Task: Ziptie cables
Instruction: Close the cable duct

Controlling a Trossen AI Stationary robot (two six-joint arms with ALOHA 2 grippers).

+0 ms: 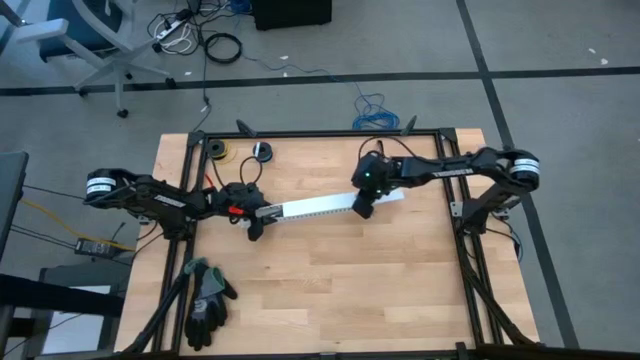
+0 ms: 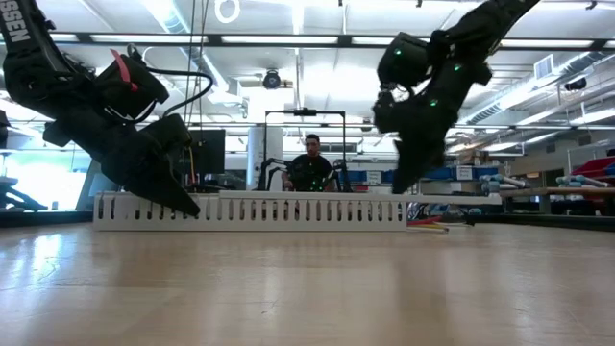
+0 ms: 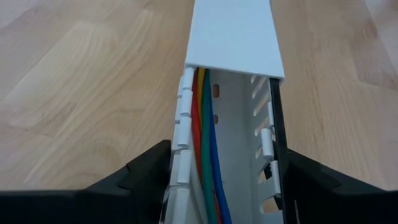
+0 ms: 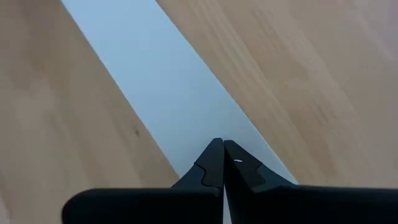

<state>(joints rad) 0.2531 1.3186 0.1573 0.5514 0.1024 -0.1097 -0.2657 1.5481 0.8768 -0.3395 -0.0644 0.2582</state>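
Note:
A long white slotted duct (image 1: 310, 207) lies across the middle of the table, its flat white cover (image 3: 233, 31) closing all but the left end. The cables (image 3: 208, 143), red, yellow, green and blue, run along inside the open end. Their coloured tips (image 2: 428, 226) show on the table past the duct's right end. My left gripper (image 3: 224, 168) is closed around the duct's left end. My right gripper (image 4: 221, 146) is shut, and its tips point down at the cover (image 4: 168, 106) near the duct's right end (image 1: 362, 208). My left gripper holds the duct's uncovered left end between its two fingers, one finger (image 3: 149, 168) against each slotted side wall (image 3: 180, 149). The fingers come slanting down from the table's left and lie along the duct. The duct rests flat on the table. My right gripper has its shut tips at the cover's top face (image 4: 239, 163); I cannot tell whether they touch it.
A pair of black gloves (image 1: 207, 300) lies at the near left corner. Two small rolls (image 1: 218, 150) (image 1: 262, 152) sit at the far left edge. A dark metal frame (image 1: 330, 133) borders the table. Beyond the table, a person (image 2: 312, 163) sits in the room.

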